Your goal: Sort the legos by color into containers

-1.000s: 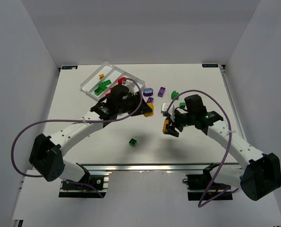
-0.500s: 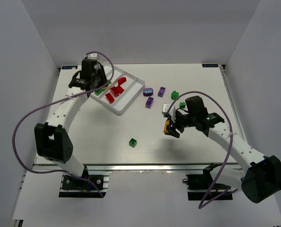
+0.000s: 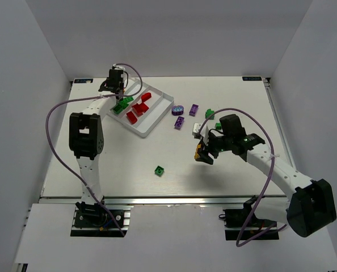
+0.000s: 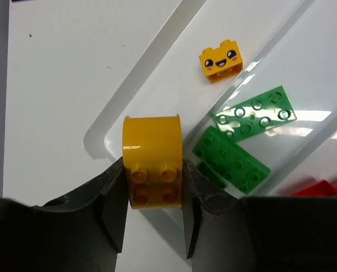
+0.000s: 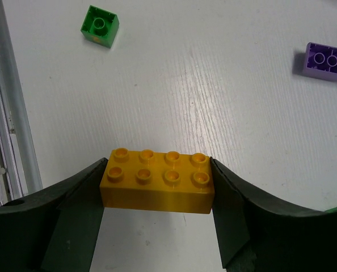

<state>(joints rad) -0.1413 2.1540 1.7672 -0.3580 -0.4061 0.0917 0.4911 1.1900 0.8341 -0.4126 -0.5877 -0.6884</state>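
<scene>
Within left end effector (image 4: pixel 154 184), yellow brick (image 4: pixel 152 153)

orange brick (image 5: pixel 157 184) clamped in right claw (image 5: pixel 157 226), green brick (image 5: pixel 100 25)

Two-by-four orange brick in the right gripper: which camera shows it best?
Right wrist: the orange brick sits centred, eight studs up, pinched end to end by the right gripper. Top external shows only a sliver of it beneath the gripper. Left wrist does not show it.

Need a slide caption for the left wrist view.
Left pincer holds a curved yellow brick over the tray compartment with the smiley yellow brick, green bricks alongside.
</scene>
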